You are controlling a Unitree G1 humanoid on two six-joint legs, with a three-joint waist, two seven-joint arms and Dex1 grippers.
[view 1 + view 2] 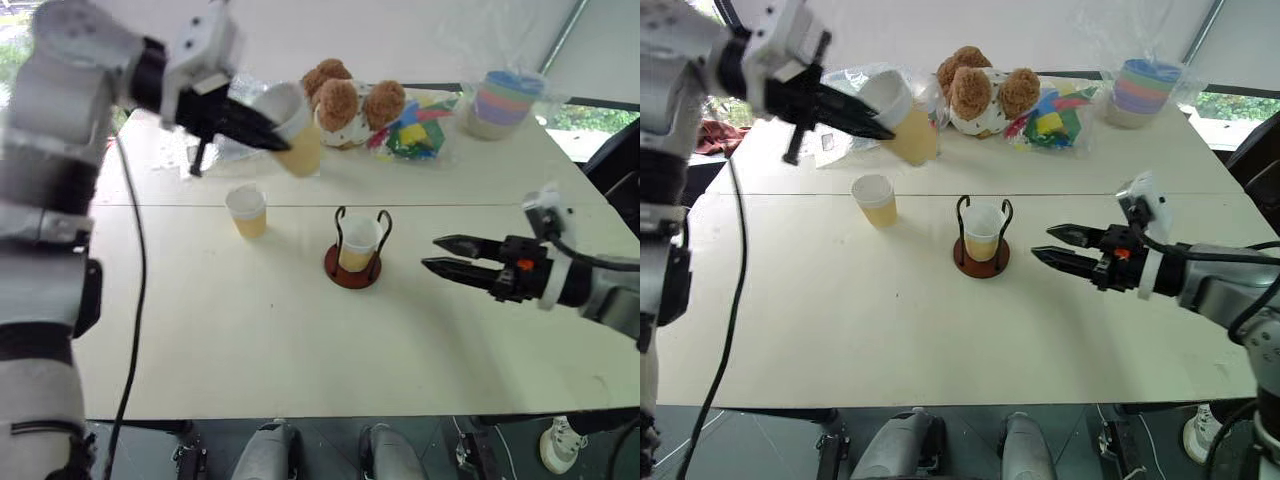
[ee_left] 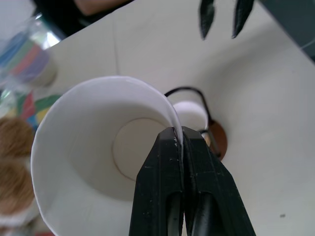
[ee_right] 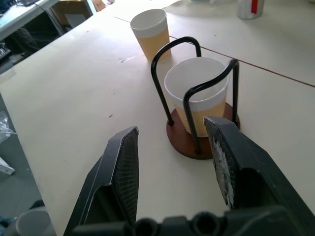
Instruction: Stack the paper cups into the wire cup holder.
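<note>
Head views: three paper cups, each white above a yellow-orange band. One cup (image 1: 359, 243) stands upright inside the wire cup holder (image 1: 354, 268), a reddish-brown disc with two black wire loops, near the middle of the worktop (image 1: 250, 340). A second cup (image 1: 247, 211) stands upright on the worktop, left of the holder and apart from it. The third cup (image 1: 292, 126), tilted, is raised above the worktop, behind and left of the holder, its rim pinched by the left end effector (image 1: 268, 133). The right end effector (image 1: 446, 255), right of the holder, has its fingers spread and carries nothing. Behind the holder lie a brown plush toy (image 1: 350, 100) and one plastic-wrapped stack of pastel cups (image 1: 503, 101).

Left wrist view: two fingers (image 2: 162, 187) pressed onto the held cup's white wall; the orange band is hidden and the holder is partly covered behind the cup.

Right wrist view: fingers apart, framing the holder; a can (image 3: 250, 8) beyond it is cut off.
</note>
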